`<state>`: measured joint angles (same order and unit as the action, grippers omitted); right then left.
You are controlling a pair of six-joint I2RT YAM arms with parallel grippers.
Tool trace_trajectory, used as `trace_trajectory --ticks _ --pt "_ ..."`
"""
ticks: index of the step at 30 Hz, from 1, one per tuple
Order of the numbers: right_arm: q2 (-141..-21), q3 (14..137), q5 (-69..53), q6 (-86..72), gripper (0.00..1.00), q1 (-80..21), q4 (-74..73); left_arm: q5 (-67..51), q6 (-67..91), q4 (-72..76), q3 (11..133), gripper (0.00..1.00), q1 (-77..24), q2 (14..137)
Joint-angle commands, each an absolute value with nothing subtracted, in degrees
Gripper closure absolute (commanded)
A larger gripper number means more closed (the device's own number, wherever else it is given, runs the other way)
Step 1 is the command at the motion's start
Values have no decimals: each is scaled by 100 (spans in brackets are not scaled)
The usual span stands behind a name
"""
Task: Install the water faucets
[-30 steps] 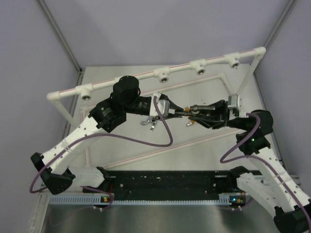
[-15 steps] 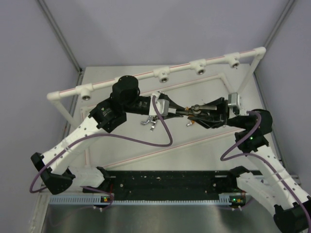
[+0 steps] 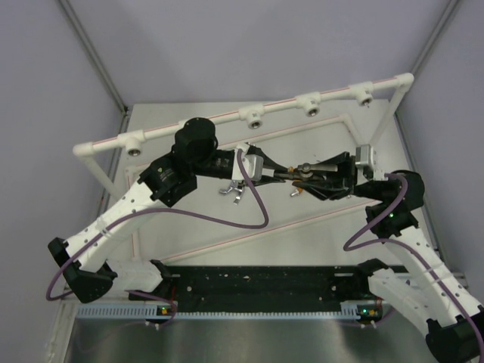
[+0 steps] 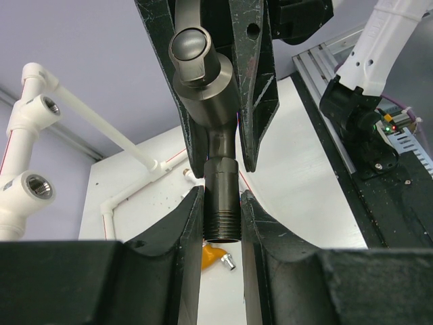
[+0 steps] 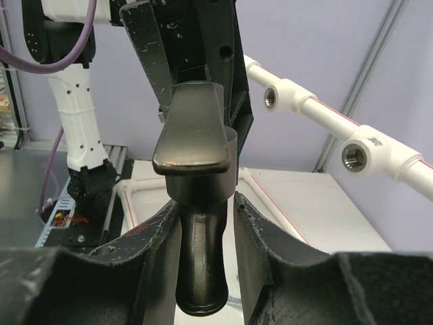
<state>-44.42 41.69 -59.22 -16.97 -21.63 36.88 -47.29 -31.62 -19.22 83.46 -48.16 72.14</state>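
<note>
Currently: dark grey faucet [image 4: 203, 88] is up off the table between two grippers, at the centre of the top view.

Left gripper [image 4: 221, 200] is clamped on the threaded stem, lower centre of its wrist view. Right gripper [image 5: 203, 210] fingers flank the faucet body closely, but I cannot tell if they touch it. Left arm reaches in from lower left, right arm from lower right, wrists nose to nose mid-table. White pipe rail [image 3: 257, 115] with sockets runs just above them in the frame. Silver faucet [image 3: 234, 193] and orange-gold faucet [image 3: 293, 191] lie on the white table [image 3: 318, 242] beneath. Bare tabletop spreads toward the lower frame.
</note>
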Motion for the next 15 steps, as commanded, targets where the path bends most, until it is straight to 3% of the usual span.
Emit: trace_trajectory --ticks 1,15 --pt "-4394 4271 -5977 -1775 64 -2206 3885 -4790 -3208 -1556 8376 100 -4851 7075" --pt "-4350 4280 -5915 -1758 62 -2206 3841 -4799 -3243 -1608 8385 100 -4843 7075"
